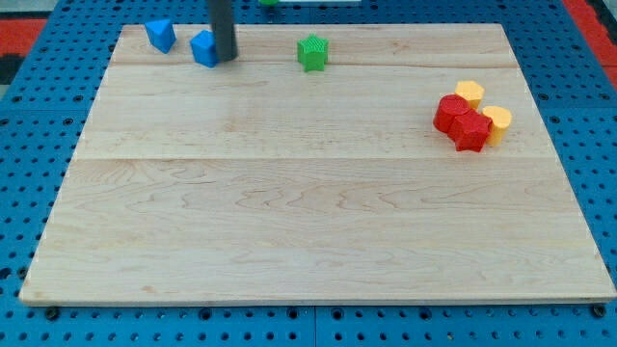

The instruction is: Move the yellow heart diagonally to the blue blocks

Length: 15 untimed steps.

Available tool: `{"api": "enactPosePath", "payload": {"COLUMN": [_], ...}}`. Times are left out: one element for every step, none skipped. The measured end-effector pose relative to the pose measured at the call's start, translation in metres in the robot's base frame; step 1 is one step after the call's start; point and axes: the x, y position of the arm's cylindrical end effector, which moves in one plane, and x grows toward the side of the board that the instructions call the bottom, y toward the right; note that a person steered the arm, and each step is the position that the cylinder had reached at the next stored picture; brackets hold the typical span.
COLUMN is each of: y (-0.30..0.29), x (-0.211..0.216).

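Yellow heart not distinguishable by shape: upper yellow block [469,93] and lower yellow block [497,122] at the view's right, touching two red blocks [460,120], well apart from my tip [225,58]. Upright dark rod, grasping nothing, tip against a blue block [203,48]; second blue block [160,35] further left; green block [312,52] rightward on the wooden surface [308,222].

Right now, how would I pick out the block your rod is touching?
Start at the wooden board's top-left corner, where two blue blocks sit. Mine is the right blue block, with my tip against its right side; the left blue block stands alone.
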Motion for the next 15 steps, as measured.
{"api": "enactPosePath", "payload": {"y": [-0.051, -0.076, -0.054, 0.010, 0.071, 0.102, 0.129, 0.151, 0.157, 0.157, 0.184, 0.261, 0.338, 0.395, 0.456], "x": [-0.001, 0.015, 0.054, 0.063, 0.060, 0.039, 0.017, -0.002, -0.019, -0.039, -0.014, 0.014, 0.053, 0.103, 0.145]}}
